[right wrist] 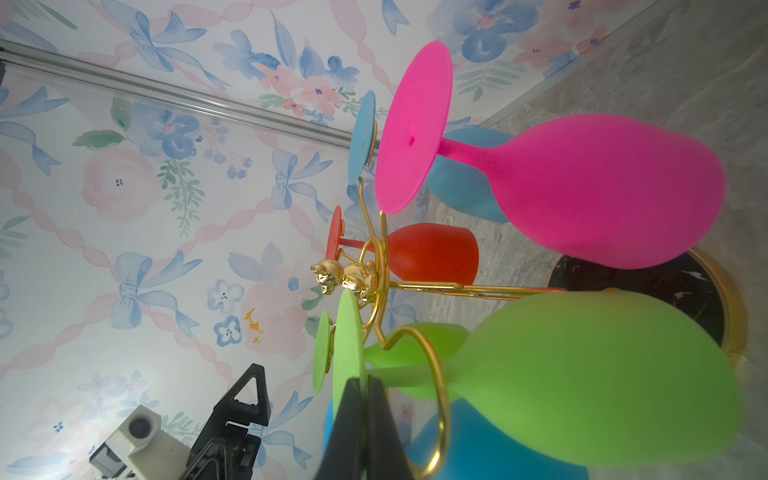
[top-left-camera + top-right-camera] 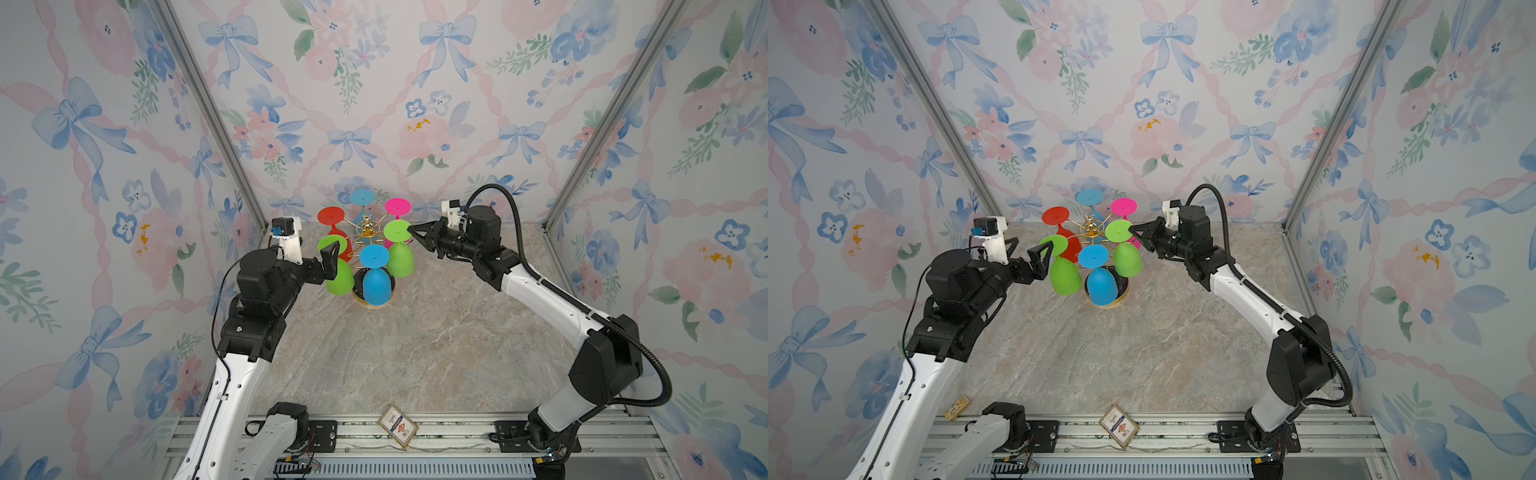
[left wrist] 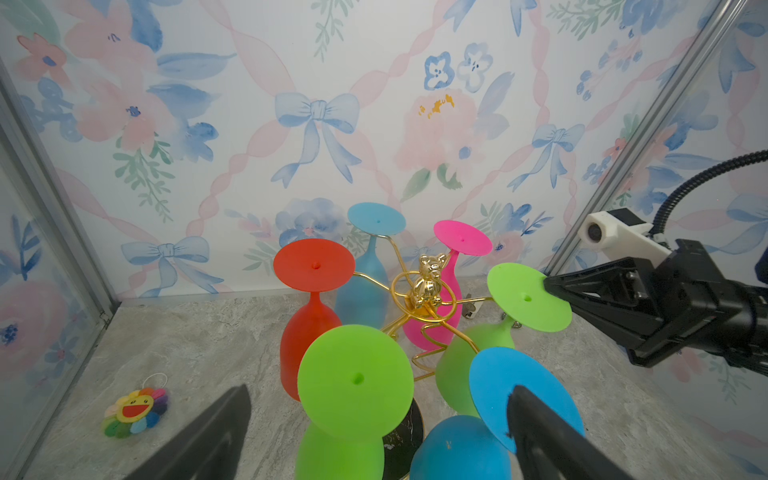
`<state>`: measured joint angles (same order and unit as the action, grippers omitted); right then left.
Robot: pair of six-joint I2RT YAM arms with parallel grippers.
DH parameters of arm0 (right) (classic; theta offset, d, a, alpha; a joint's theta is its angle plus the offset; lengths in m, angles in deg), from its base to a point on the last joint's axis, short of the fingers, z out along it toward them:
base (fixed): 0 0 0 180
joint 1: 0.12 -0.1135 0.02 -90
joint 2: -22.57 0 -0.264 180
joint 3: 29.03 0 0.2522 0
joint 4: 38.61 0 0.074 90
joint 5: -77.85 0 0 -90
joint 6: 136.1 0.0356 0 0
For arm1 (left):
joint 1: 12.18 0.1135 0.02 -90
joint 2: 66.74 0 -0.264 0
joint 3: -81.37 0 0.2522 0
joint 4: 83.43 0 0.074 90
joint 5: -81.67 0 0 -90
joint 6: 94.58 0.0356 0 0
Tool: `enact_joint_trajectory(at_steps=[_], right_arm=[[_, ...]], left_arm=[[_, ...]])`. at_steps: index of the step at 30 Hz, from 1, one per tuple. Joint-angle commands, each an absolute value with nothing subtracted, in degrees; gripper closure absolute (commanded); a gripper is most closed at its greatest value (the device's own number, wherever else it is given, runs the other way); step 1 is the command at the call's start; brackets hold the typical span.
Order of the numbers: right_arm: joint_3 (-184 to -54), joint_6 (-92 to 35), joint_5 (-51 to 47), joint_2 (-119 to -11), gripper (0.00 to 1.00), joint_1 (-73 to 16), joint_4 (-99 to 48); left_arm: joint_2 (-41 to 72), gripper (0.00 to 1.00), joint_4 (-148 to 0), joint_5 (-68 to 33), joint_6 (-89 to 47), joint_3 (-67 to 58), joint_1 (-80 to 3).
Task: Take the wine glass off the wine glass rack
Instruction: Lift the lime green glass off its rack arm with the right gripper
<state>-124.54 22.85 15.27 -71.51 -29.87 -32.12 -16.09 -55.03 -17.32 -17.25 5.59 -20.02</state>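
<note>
Non-task items: grey-beige marble-look tabletop (image 2: 415,357), boxed in on three sides by wallpaper panels with blue bows and pink flowers (image 2: 374,83). Silver aluminium corner posts (image 2: 208,108) at the back joints. A slotted aluminium rail (image 2: 457,432) runs along the front edge. A small printed card pack (image 2: 398,427) lies tilted on it, mid-front in both top views. A small gold rectangular box (image 2: 957,408) sits at the front-left table edge. A rainbow-petalled smiling flower charm with a cord loop (image 3: 135,411) lies flat on the tabletop near a side wall, seen in the left wrist view only.
</note>
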Motion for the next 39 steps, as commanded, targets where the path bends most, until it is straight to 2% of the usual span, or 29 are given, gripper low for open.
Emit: enact_joint_trajectory(at_steps=[1,39], right_arm=[[-126.8,21.5,13.3,-71.9,1.00,-30.5,-32.8],[-130.8,15.3,6.7,-71.9,1.00,-33.9,-25.5]], left_arm=[[-17.2,0.02,-56.5,-17.4,-17.2,5.8,-19.7],[-18.1,0.02,-56.5,-17.6,-16.8,5.8,-19.7]])
